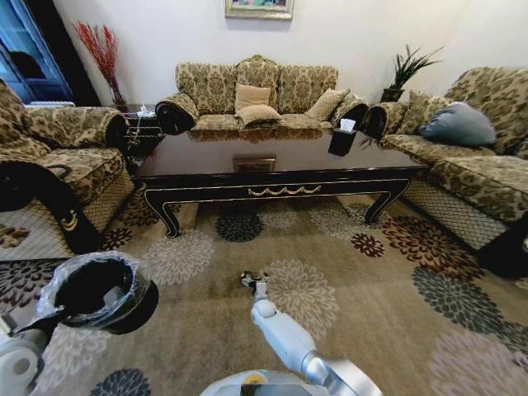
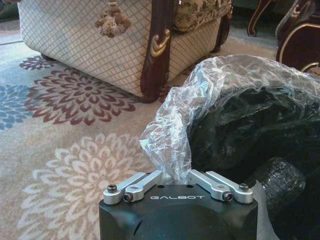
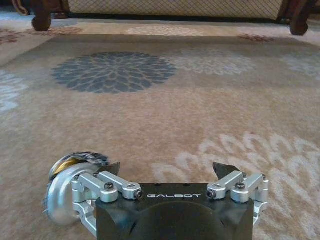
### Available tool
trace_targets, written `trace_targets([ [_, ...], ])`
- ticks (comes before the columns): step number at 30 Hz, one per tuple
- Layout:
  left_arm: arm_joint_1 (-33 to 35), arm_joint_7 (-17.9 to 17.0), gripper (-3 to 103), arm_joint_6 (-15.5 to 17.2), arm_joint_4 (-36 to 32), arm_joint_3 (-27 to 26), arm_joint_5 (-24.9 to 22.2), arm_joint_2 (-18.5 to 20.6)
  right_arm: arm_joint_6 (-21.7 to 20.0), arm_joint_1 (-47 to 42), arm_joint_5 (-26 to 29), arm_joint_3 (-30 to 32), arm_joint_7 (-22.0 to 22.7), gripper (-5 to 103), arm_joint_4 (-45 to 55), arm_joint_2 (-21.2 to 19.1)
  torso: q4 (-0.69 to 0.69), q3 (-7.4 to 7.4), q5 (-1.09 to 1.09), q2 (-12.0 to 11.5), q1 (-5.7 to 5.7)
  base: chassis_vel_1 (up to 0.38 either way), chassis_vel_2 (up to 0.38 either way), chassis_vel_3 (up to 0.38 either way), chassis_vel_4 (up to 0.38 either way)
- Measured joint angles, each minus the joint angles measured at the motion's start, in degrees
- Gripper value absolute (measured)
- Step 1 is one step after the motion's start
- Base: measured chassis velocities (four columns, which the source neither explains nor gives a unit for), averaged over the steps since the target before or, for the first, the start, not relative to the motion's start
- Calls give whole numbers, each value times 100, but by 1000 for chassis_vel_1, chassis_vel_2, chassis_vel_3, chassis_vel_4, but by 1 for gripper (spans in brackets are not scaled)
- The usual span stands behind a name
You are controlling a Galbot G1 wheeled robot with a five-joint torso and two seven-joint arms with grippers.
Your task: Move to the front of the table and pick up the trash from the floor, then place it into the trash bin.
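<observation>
The trash bin (image 1: 99, 290), black with a thin plastic bag over its rim, is at the lower left of the head view, tilted. My left gripper (image 1: 37, 320) is shut on its rim; in the left wrist view the bag (image 2: 200, 100) rises between the fingers of the left gripper (image 2: 175, 176). My right gripper (image 1: 254, 284) is low over the floor (image 1: 355, 297), open, in front of the table (image 1: 272, 157). In the right wrist view the right gripper (image 3: 167, 170) has bare carpet in its gap. A shiny silvery piece of trash (image 3: 75, 165) lies just outside one finger.
Patterned sofas ring the carpet: one armchair (image 1: 58, 157) on the left, a sofa (image 1: 478, 157) on the right, another (image 1: 264, 95) behind the table. A black tissue box (image 1: 342, 140) stands on the table. The sofa's wooden leg (image 2: 155, 55) is close to the bin.
</observation>
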Motion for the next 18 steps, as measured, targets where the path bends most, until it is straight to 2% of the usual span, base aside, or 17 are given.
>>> trace_targets([
  [5, 37, -8, 2, -1, -53, -17, 3, -16, 170, -117, 526, -122, -373, 100, 275, -8, 3, 0, 3, 0, 0, 0, 0, 0, 0],
  [11, 36, -15, 2, 0, -54, 16, 20, -56, 214, -296, 876, -355, -367, 100, 773, -16, 2, 0, 2, 0, 0, 0, 0, 0, 0],
  [14, 17, -25, 2, -1, -53, 40, 32, -62, 147, -453, 1219, -574, -244, 100, 1252, -16, 3, -1, 2, 0, 0, 0, 0, 0, 0],
  [18, 10, -36, 2, -1, -53, 56, 44, -61, 122, -483, 1320, -673, -133, 100, 1353, -19, 2, -1, 2, 0, 0, 0, 0, 0, 0],
])
